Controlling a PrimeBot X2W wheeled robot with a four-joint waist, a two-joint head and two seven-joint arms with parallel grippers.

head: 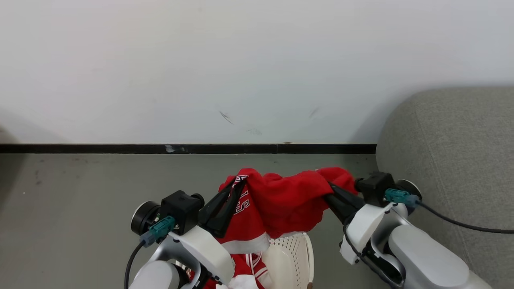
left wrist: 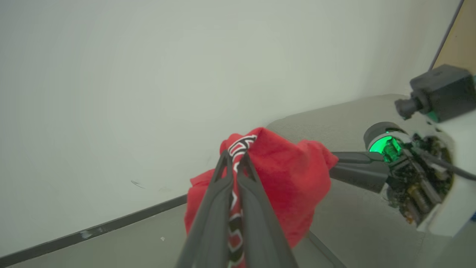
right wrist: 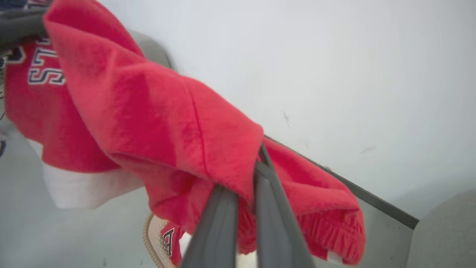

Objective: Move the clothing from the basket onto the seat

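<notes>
Nearest the head camera, the left gripper (head: 237, 184) is seen clenched on the clothing (head: 289, 200), with a fold bearing white-and-navy lettering pinched between its two dark fingers (left wrist: 214, 208). At the opposite end of the same red garment, the right gripper (head: 331, 187) is likewise closed on the fabric, a bunched edge being squeezed between its fingers (right wrist: 217, 227). The garment is stretched between the two grippers and is held in the air, clear of the floor (head: 80, 200), with a white band hanging along its lower edge. Directly below it, the basket (head: 295, 257) is seen standing on the floor, well away from the floor's far edge, where a dark baseboard (head: 120, 148) runs under a white wall (head: 241, 60). A second red piece (head: 253, 265) with striped trim is seen lying inside the basket, and part of its lettering is visible over the woven-look rim in the right wrist view. The seat (head: 453, 152) is found at the right side of the floor, against the wall, close beside the right gripper; no part of the held garment is touching it.
</notes>
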